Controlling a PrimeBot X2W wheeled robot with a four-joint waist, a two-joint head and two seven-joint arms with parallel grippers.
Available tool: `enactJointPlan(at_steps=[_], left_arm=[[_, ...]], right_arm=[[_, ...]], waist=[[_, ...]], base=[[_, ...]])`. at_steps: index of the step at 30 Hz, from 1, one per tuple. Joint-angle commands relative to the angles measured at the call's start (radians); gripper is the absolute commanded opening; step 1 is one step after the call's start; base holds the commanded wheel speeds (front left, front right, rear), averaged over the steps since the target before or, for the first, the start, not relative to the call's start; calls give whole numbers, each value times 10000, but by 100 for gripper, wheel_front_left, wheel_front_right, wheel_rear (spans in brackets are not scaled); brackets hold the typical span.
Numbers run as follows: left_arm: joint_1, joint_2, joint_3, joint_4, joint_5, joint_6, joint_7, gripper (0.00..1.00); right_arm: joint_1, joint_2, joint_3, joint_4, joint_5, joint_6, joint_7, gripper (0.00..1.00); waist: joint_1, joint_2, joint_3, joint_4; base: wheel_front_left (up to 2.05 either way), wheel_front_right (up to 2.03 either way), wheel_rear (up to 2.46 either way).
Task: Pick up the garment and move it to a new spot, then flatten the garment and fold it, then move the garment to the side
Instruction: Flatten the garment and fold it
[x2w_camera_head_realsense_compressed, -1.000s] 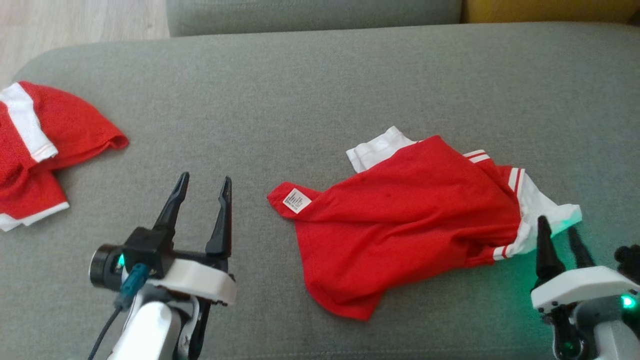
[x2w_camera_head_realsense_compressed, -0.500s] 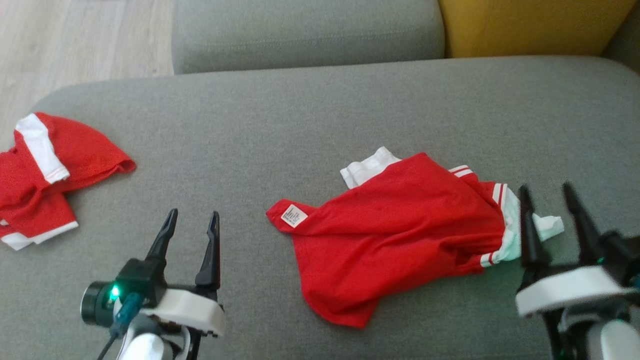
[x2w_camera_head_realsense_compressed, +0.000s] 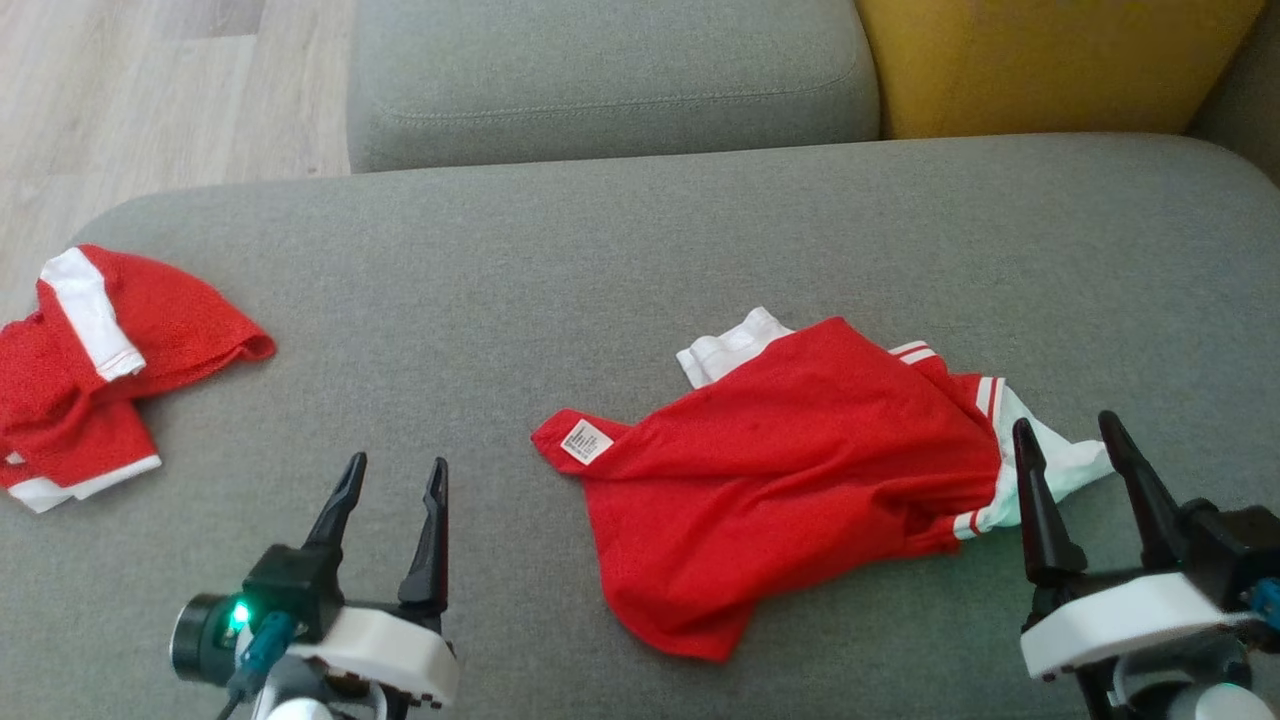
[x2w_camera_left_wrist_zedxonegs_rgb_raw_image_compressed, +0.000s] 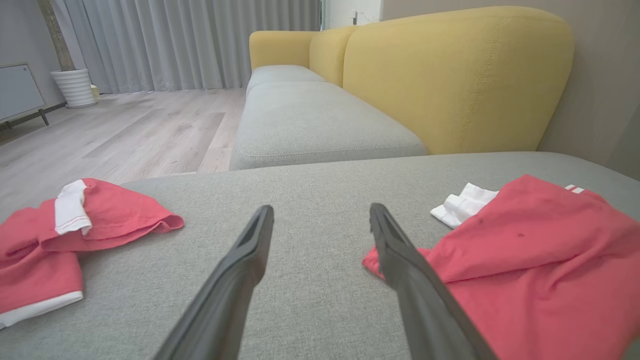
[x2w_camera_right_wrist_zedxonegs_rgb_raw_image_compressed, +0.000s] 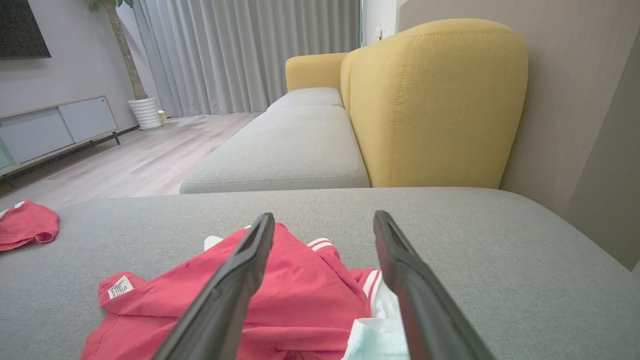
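Note:
A crumpled red garment with white sleeves and striped trim lies on the grey sofa cushion, right of centre; a white label shows at its left corner. It also shows in the left wrist view and the right wrist view. My right gripper hovers open at the garment's right end, over the white sleeve, nothing between its fingers. My left gripper stands open over bare cushion, left of the garment's labelled corner and apart from it.
A second red-and-white garment lies bunched at the cushion's left edge. Behind are another grey seat cushion, a yellow backrest and wooden floor at the far left.
The camera has tilted, shifting the scene down the picture. My right gripper has risen from beside the white sleeve and stands higher, fingers spread. The garment lies as before.

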Motion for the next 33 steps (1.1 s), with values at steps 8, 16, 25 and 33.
enactJointPlan(at_steps=[8,16,25,33], left_arm=[[-394,126,201,-436,-55,83,10,100],[-458,-504,-996,-407,-530,-745,1111,100],[-945,-1205,-2088,1398,-1337,-1753,2309,100],[-1588,-1495,-2072,3130,-2085,-1931,2472,57]], right_arm=[[-331,-59,221,-314,136,-9,-5,100],[-396,-59,230,-248,287,-9,17,100],[-802,-59,341,-236,303,-9,44,100],[-947,-59,271,-177,374,-9,12,100]], waist=[[0,-1,9,39],[0,-1,286,66],[0,-1,1042,-246],[0,-1,1340,-462]], base=[[0,0,0],[0,0,0],[0,0,0],[0,0,0]])
